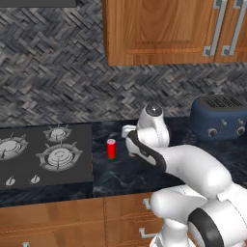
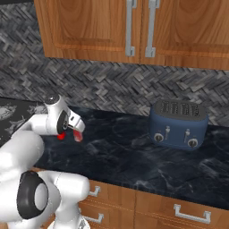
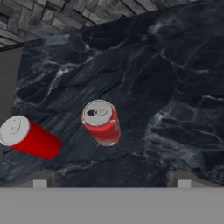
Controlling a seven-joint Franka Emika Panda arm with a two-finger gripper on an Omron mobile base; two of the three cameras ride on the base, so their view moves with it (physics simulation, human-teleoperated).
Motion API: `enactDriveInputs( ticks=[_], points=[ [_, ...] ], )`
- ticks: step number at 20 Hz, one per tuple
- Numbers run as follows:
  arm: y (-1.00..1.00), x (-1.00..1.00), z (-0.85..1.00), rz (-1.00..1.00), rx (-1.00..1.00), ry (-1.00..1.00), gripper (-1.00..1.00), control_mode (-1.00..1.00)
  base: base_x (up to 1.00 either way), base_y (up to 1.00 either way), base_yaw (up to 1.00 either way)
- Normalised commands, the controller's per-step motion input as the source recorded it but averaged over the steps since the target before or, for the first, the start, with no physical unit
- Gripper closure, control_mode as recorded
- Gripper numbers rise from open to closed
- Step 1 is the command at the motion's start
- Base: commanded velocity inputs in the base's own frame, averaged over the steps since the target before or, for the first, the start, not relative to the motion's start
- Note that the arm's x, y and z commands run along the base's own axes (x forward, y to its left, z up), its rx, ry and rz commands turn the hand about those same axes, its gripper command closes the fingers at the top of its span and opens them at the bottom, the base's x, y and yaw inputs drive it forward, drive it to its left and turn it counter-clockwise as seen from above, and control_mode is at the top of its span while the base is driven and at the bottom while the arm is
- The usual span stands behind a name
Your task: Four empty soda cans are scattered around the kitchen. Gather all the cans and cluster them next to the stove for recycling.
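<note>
Two red soda cans with silvery tops stand upright on the dark marble counter. In the hand view one can is near the middle and the other is at the left, close to the stove's grey edge. My gripper hovers above them, open, with nothing between its fingers. From the left base view a red can stands just right of the black stove, and my arm covers the counter beside it. From the right base view, red patches of two cans peek out under my hand.
A blue toaster sits at the right of the counter against the herringbone backsplash. Wooden wall cabinets hang overhead. Drawers with silver handles run below the counter edge.
</note>
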Motion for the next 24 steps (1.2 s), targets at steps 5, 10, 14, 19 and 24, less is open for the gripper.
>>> enactDriveInputs(
  ticks=[5,10,14,19,24],
  points=[
    [-0.01,-0.44,0.33,0.06,0.00,0.06,-1.00,-1.00,0.00,0.00,0.00],
    [-0.01,-0.46,0.31,0.12,0.00,0.03,-1.00,-1.00,0.00,0.00,0.00],
    [0.00,-0.45,0.27,0.16,-0.02,0.01,-1.00,-1.00,0.00,0.00,0.00],
    [0.00,-0.49,0.18,0.07,-0.02,0.00,-1.00,-1.00,0.00,0.00,0.00],
    [0.00,-0.47,0.14,0.00,0.00,0.00,-1.00,-1.00,0.00,0.00,0.00]
  ],
)
